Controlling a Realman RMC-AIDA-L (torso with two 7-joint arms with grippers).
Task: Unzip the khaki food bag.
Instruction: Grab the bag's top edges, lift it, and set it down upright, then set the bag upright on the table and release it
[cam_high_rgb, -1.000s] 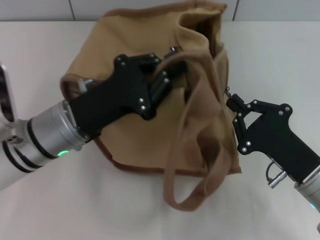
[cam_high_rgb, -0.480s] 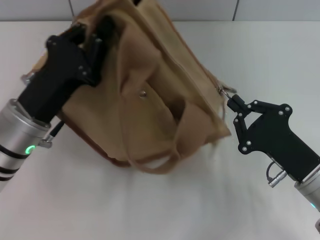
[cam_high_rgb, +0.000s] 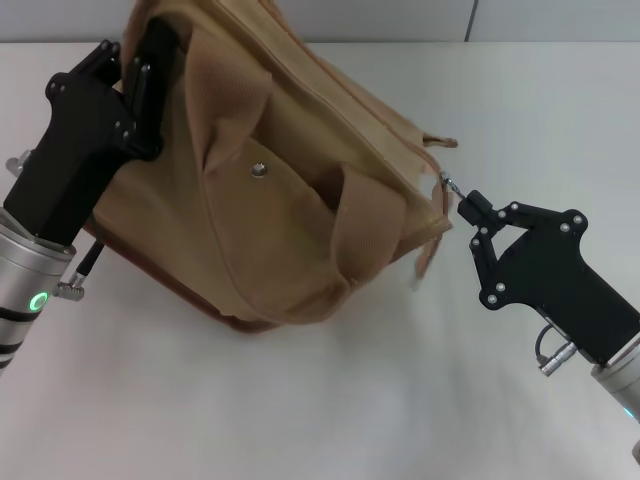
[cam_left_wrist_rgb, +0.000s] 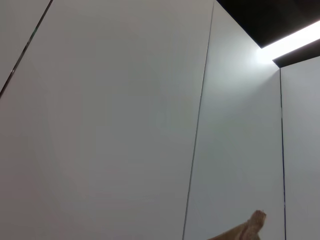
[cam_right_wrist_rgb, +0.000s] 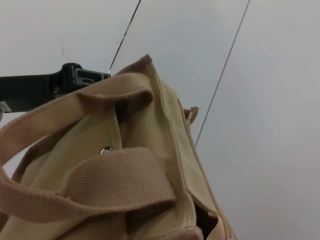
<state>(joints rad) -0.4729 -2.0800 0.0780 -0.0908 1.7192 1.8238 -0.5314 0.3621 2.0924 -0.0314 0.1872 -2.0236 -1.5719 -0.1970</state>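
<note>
Left gripper (cam_high_rgb: 150, 75) is up at the far-left top corner of the khaki food bag (cam_high_rgb: 280, 200), clenched on the bag's fabric there, arm running down toward the near left edge of the table (cam_high_rgb: 300, 400). Green light on the left arm's silver wrist section.

Bag sits on the white table, centre-left in the head view, tipped over so the front pocket face points up at the camera. Metal snap (cam_high_rgb: 259, 171) visible on that face. One wide strap handle (cam_high_rgb: 345, 215) lies folded across the pocket side; right wrist view shows the strap's two ends stacked over the same face, snap just between them. Zippered top edge runs along the bag's far-right side toward the right corner.

Zipper pull (cam_high_rgb: 447, 183) sticks out at the bag's right corner, small and silver. Right gripper (cam_high_rgb: 470, 207) is right at it, fingertips pinched on the pull; jaws closed narrow. Right arm comes in from the near right, resting low over the table.

Left wrist view: mostly wall panels, only a tan scrap of the bag (cam_left_wrist_rgb: 245, 231) at the edge.
</note>
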